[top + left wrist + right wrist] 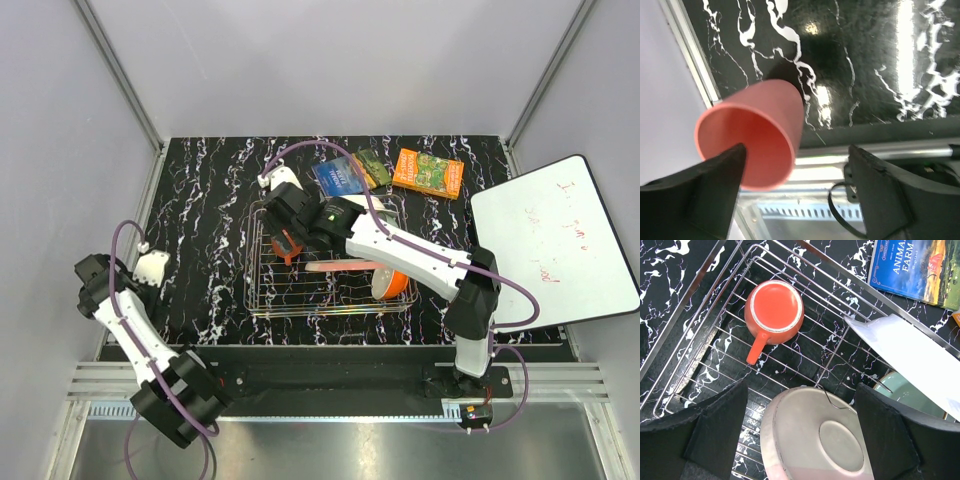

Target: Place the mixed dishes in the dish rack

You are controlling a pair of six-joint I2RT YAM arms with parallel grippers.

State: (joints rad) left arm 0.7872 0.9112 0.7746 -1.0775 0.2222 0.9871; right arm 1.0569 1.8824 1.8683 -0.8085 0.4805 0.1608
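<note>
The left gripper (797, 150) is held wide apart, and nothing is clamped in it. The small pink cup (752, 132) is seen standing upright on the black table (865, 60), with its mouth right at the tip of one finger (715, 185).

The right gripper (801, 386) is spread apart too, over the dish rack (715, 347). The pink-and-cream plate (815, 440) is seen between its fingers, standing on edge. An orange mug (774, 307) is set in the rack just past the fingertips. The white plate (910, 355) and the pale green bowl (902, 390) are found off to one side.
</note>
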